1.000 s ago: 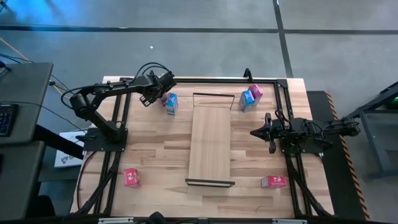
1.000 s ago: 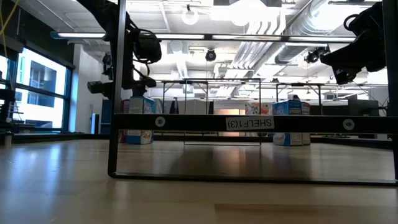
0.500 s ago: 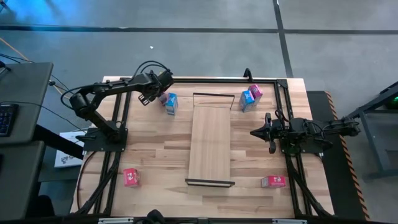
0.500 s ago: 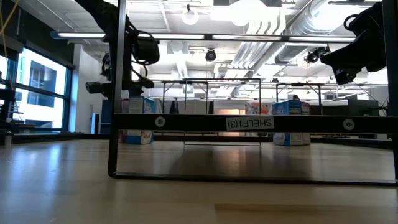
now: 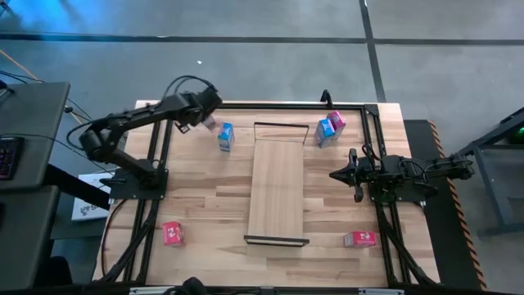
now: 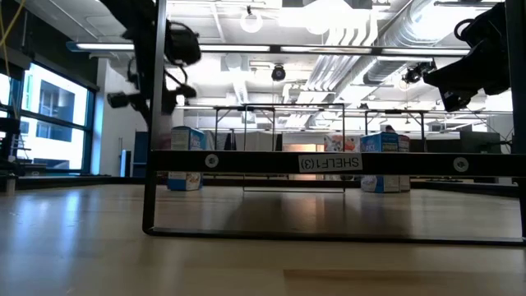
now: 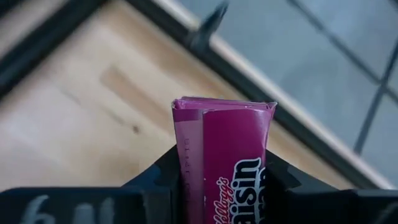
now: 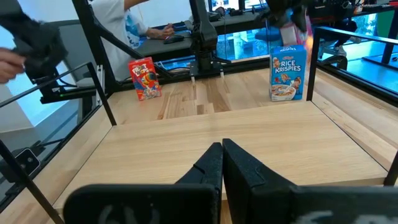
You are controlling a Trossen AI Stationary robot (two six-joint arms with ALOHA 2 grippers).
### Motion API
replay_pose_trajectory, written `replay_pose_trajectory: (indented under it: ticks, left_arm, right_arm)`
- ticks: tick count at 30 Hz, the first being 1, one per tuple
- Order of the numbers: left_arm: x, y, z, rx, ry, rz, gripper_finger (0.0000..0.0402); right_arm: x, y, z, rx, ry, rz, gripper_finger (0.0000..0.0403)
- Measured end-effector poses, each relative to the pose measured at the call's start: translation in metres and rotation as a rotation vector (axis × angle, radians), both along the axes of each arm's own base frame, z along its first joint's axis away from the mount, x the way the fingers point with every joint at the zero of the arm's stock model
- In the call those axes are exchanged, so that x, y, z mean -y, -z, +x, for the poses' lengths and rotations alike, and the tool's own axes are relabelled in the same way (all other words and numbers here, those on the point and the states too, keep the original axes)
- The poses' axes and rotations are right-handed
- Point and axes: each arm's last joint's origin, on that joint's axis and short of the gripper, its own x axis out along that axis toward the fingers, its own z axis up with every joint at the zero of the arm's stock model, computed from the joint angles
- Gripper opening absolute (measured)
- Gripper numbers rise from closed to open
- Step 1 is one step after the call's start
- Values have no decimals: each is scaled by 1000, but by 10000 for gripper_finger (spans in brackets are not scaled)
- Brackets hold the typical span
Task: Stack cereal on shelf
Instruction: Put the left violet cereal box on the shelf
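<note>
My left gripper (image 7: 224, 186) is shut on a pink cereal box (image 7: 227, 143) and hangs above the table's far left part (image 5: 203, 121), just left of a light-blue box (image 5: 226, 136) standing on its base. A second blue box (image 5: 325, 131) and pink box (image 5: 336, 121) stand right of the shelf's far end. Two red boxes (image 5: 172, 233) (image 5: 360, 238) lie near the front corners. The shelf (image 5: 277, 188), a long light-wood board with black wire frames at both ends, lies mid-table. My right gripper (image 5: 336, 174) waits shut, right of the shelf. My left gripper pinches the pink box between its two fingers (image 7: 163, 180), one on each opposite side of the box's upper half. The box's end (image 7: 224, 104) sticks out past the fingertips. The box is lifted clear of the table.
A black frame (image 5: 246, 105) runs round the table's edges. The right wrist view shows the Rice Krispies box (image 8: 289, 71) and a red box (image 8: 144, 78) across the table, and a person beyond it. Bare wood lies between the shelf and both arms.
My left gripper has risen and drawn back toward the table's left, carrying the pink box up and away from beside the light-blue box, which has stayed in place. My right arm has kept still.
</note>
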Motion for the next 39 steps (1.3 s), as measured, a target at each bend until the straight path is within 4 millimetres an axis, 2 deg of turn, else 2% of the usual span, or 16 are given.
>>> replay_pose_trajectory:
  ticks: [4, 8, 13, 16, 22, 28, 34, 39]
  left_arm:
    - [10, -31, -21, 15, 39, 106, 117]
    - [29, -62, -41, 49, 125, 208, 117]
    - [56, -93, -53, 115, 366, 341, 117]
    - [70, -106, -52, 186, 538, 401, 117]
    - [94, -121, -26, 323, 921, 502, 117]
    - [116, -123, -5, 379, 1241, 515, 117]
    - [128, -118, 26, 278, 1486, 440, 117]
    - [131, -111, 65, 99, 1643, 412, 117]
  right_arm:
    - [0, 0, 0, 0, 0, 0, 0]
    - [0, 0, 0, 0, 0, 0, 0]
    - [0, 0, 0, 0, 0, 0, 0]
    - [0, 0, 0, 0, 0, 0, 0]
    - [0, 0, 0, 0, 0, 0, 0]
    - [0, 0, 0, 0, 0, 0, 0]
    - [0, 0, 0, 0, 0, 0, 0]
    - [0, 0, 0, 0, 0, 0, 0]
